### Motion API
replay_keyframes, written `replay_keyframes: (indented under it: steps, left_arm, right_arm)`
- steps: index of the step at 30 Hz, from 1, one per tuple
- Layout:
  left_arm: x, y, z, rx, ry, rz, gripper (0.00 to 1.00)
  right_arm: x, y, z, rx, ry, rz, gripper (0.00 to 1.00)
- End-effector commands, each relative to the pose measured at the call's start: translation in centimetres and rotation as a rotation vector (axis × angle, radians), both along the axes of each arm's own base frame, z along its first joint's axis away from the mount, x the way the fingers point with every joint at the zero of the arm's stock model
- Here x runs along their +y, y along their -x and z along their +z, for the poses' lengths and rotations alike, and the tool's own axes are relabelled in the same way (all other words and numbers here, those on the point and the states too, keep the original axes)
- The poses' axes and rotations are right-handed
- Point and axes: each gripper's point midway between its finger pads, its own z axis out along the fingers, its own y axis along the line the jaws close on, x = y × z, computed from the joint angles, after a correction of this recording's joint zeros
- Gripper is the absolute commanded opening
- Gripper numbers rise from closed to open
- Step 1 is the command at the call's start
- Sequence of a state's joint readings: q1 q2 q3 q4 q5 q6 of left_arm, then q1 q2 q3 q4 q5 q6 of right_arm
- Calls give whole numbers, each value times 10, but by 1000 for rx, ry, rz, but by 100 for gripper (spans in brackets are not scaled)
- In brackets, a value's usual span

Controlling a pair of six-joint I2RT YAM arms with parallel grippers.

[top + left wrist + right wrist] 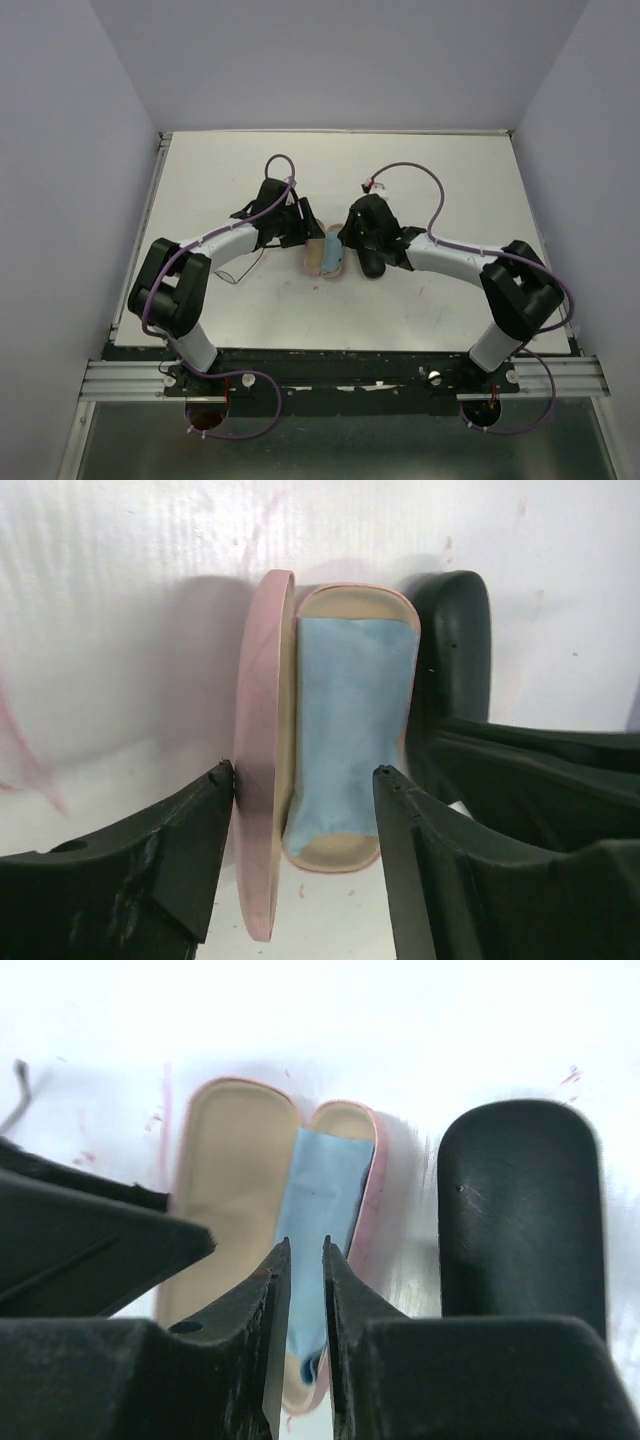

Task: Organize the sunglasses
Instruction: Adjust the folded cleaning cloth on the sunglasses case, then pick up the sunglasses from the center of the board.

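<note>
The sunglasses are on the table at the left; a cloth [350, 710] fills the pink case [345, 855]. The left gripper [304, 771] is wide and the right gripper [306, 1245] barely open, both empty. I would close the lid [262, 730] gently.

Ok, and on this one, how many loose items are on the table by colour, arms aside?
Pink oblong hard case, open, beige lining: 1
Black oblong hard case: 1
Light-blue soft cloth, lying in the pink case: 1
Dark-framed sunglasses: 1 in view
Total: 4
</note>
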State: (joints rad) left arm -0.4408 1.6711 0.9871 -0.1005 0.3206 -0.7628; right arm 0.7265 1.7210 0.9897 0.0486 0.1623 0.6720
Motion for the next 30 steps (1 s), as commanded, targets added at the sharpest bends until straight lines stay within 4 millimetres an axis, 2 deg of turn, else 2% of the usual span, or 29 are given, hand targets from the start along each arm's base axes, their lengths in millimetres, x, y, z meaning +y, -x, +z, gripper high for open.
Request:
replay_keyframes:
  steps: [1, 5, 8, 9, 11, 12, 15, 18, 20, 23, 26, 30]
  left_arm:
    - [20, -8, 20, -75, -87, 87, 73]
    - [28, -8, 36, -111, -104, 114, 78]
    - [37, -3, 49, -137, -116, 148, 84]
    - [44, -1, 53, -145, -128, 172, 87]
    - [59, 7, 59, -151, -161, 228, 94]
    - [74, 9, 59, -157, -198, 287, 98]
    - [122, 27, 60, -138, -271, 473, 99]
    - [180, 53, 46, -64, -354, 693, 99]
    - [211, 66, 37, -32, -371, 805, 99]
    - [237, 81, 20, 41, -341, 903, 99]
    - [246, 82, 9, 78, -317, 949, 98]
    - [243, 75, -4, 142, -304, 935, 88]
  right_arm:
    - [-28, -1, 45, -108, -2, -108, 29]
    - [-44, 5, 64, -153, -30, -164, 35]
    - [-54, 6, 79, -190, -52, -208, 44]
    - [-59, 5, 84, -206, -58, -231, 48]
    - [-65, 6, 95, -238, -79, -260, 65]
    - [-69, 6, 100, -253, -88, -279, 70]
    - [-84, 6, 113, -303, -99, -342, 86]
    - [-105, 7, 124, -353, -110, -432, 99]
    - [-117, 10, 127, -378, -122, -478, 100]
    - [-125, 15, 129, -405, -146, -502, 100]
    - [-130, 17, 130, -422, -169, -516, 100]
    - [-132, 17, 128, -426, -163, -521, 100]
